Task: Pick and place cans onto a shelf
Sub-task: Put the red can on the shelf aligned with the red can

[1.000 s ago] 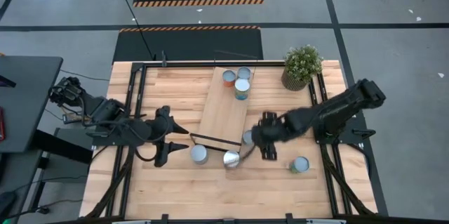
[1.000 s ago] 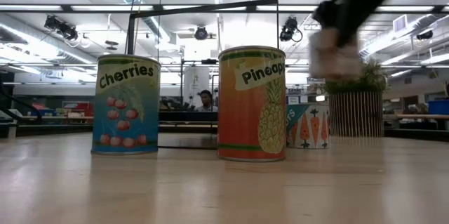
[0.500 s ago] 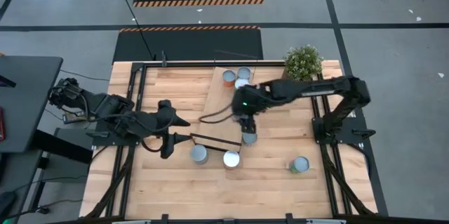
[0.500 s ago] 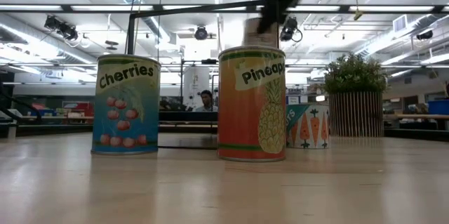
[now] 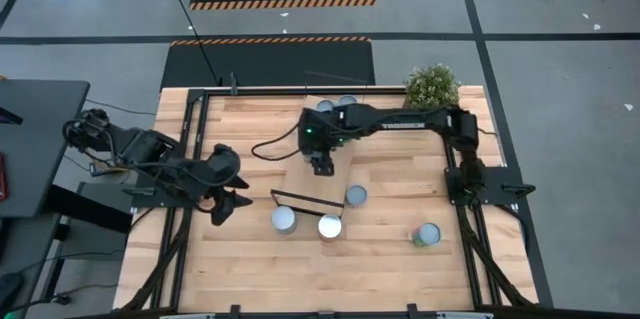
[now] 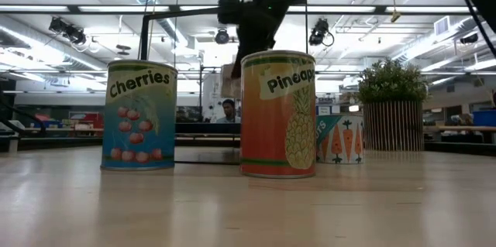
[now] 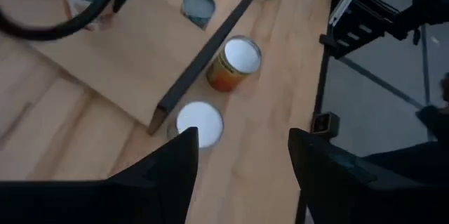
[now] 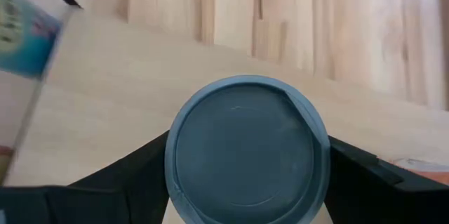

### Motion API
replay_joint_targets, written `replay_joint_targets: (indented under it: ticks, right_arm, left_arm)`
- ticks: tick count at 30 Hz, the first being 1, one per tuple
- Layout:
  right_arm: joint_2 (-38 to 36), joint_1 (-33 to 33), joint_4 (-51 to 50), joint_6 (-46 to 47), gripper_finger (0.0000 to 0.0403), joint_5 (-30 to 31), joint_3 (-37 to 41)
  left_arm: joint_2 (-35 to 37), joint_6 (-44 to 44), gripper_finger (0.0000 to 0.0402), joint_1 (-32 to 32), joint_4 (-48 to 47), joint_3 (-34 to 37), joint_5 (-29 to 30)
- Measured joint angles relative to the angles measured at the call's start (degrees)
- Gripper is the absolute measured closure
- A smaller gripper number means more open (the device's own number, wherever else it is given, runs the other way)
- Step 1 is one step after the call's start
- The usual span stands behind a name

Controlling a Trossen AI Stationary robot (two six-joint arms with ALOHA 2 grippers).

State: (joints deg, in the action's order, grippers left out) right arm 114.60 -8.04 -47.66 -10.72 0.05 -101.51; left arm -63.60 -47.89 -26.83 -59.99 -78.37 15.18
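My right gripper (image 5: pixel 322 166) reaches across from the right and is shut on a can with a blue-grey top (image 8: pixel 245 154), over the light-wood shelf board (image 5: pixel 300 183). That board fills part of the right wrist view (image 8: pixel 105 76). My left gripper (image 5: pixel 232 205) is open and empty, left of the shelf's black-framed near end; its fingers show in the left wrist view (image 7: pixel 242 161). On the table stand the cherries can (image 6: pixel 139 115), the pineapple can (image 6: pixel 277 114), a carrot can (image 5: pixel 356 195) and a teal can (image 5: pixel 427 235). Two more cans (image 5: pixel 326 107) stand at the shelf's far end. My right gripper pinches the can by two opposite sides (image 8: pixel 170 168) between its two fingers (image 8: pixel 105 185), coming from above and pointing down. The can is upright, its top toward the wrist, over the middle of the shelf board. I cannot tell whether its base touches the board.
A potted green plant (image 5: pixel 432 91) stands at the far right corner. The shelf's tall black frame (image 6: pixel 225 7) rises behind the two near cans. My right arm lies across the shelf's far end. Bare tabletop lies at the near edge and the far left.
My right gripper has carried the can from the near right of the table toward the far left, ending over the middle of the shelf board. My left gripper has drawn back a little toward the table's left edge.
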Motion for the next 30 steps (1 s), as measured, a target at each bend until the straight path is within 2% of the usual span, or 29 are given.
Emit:
replay_joint_targets:
  ticks: [7,19,27,30]
  right_arm:
    - [3.75,-1.81,-0.63,-1.01,0.009,-0.11,0.0]
    - [4.33,-2.37,-1.17,-1.56,0.0026,2.37,-1.59]
    - [4.4,-1.45,-0.76,-4.04,0.0024,3.89,-2.59]
    - [4.43,-1.92,-0.41,-4.62,0.0027,6.4,-1.55]
  left_arm:
    - [-0.01,-0.95,0.0175,-1.07,0.08,0.0,0.08]
    - [-0.14,0.54,0.0175,-1.05,0.15,0.0,1.31]
    - [-0.16,0.59,0.0175,-1.05,0.17,0.0,1.31]
    - [-0.16,0.64,0.0175,-1.05,0.17,0.0,1.31]
